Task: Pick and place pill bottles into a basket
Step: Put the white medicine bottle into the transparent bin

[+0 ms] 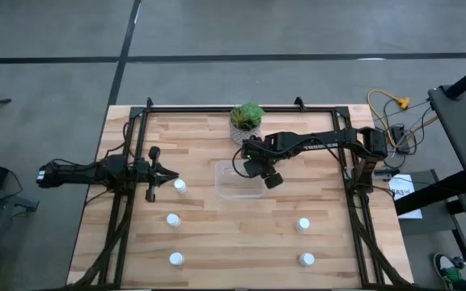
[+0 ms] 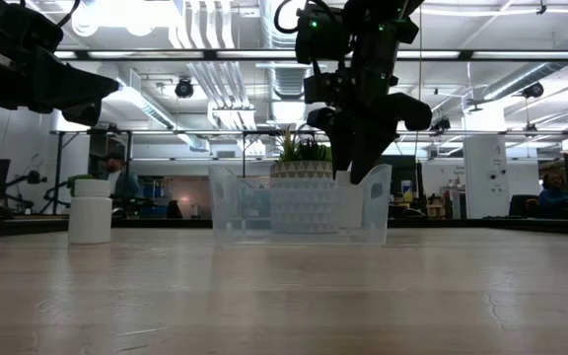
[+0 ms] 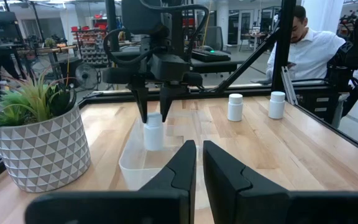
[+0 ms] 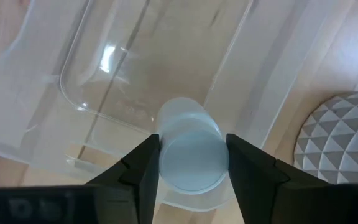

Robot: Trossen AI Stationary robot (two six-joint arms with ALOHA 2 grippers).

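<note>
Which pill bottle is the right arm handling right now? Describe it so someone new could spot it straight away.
Start at the potted plant at the table's far edge; just in front of it sits the clear basket. The bottle stands upright inside that basket, between the right gripper's fingers. It is the only bottle in the basket; the other five stand loose on the bare wood.

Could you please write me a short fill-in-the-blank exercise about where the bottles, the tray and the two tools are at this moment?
1. The right tool holds one ____ over the clear tray.
2. On the bare table stand ____ pill bottles.
3. Beside the tray stands a white pot with a green ____.
4. The left tool waits with its fingers ____.

Missing words: pill bottle; five; plant; shut
</note>
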